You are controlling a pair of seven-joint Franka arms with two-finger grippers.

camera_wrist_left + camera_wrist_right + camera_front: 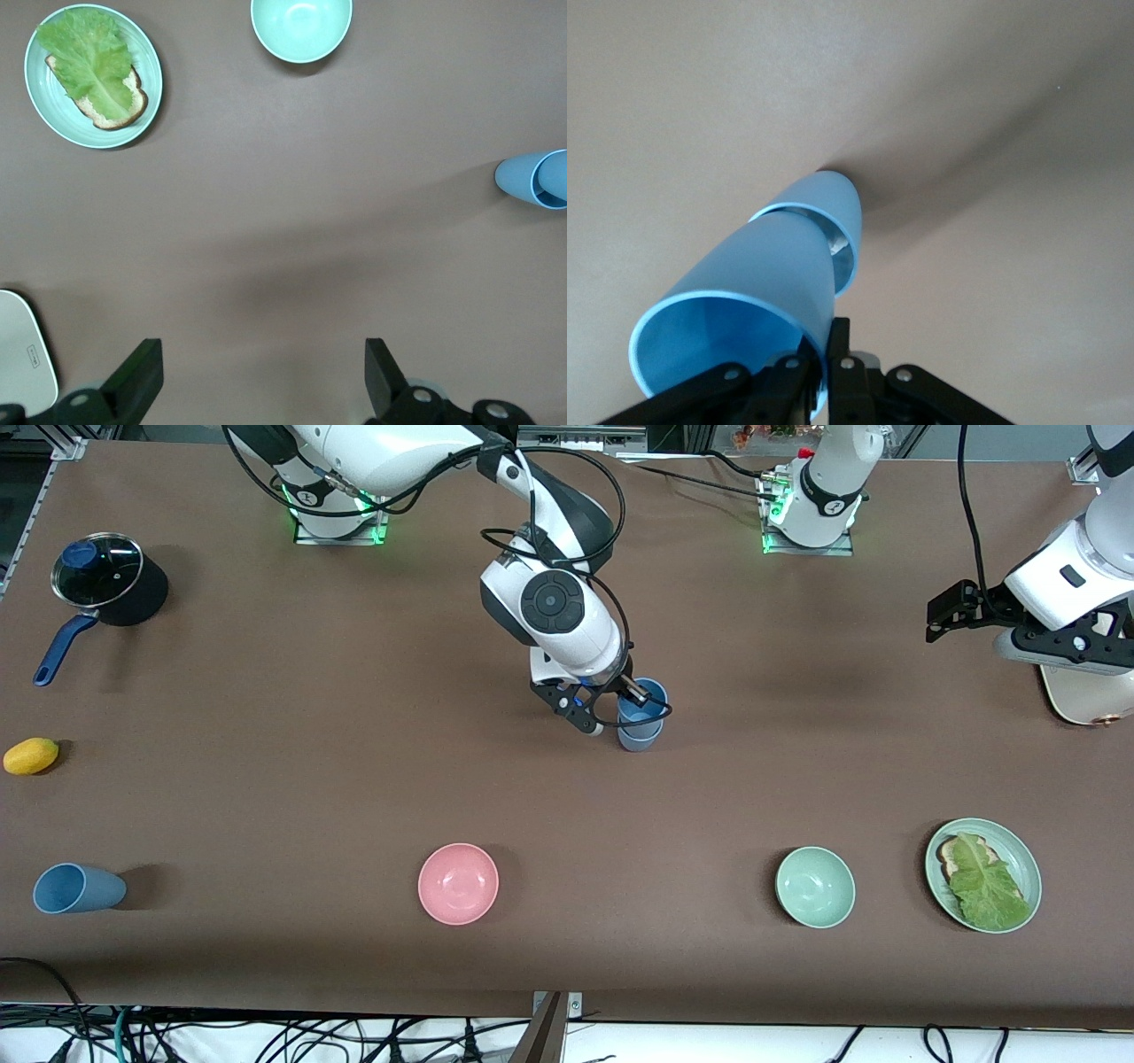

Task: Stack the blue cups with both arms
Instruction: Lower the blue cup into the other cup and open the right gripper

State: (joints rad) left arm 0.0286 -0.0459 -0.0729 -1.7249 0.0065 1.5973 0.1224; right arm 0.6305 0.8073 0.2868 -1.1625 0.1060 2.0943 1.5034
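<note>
My right gripper (611,704) is shut on the rim of a sky-blue cup (641,698) over the middle of the table. This cup sits partly inside the mouth of a duller blue cup (640,737) that stands on the table. In the right wrist view the gripper (828,354) pinches the sky-blue cup's (753,274) wall, and that cup leans in the lower cup (833,199). My left gripper (1076,646) waits open and empty in the air at the left arm's end of the table (263,372). The nested cups also show in the left wrist view (536,177).
Another blue cup (75,888) lies on its side at the right arm's end, near the front camera. A pink bowl (458,883), a pale green bowl (815,887) and a plate with bread and lettuce (983,874) stand along the near edge. A lidded pot (106,576) and a yellow fruit (31,755) are at the right arm's end. A white object (1085,695) lies under the left gripper.
</note>
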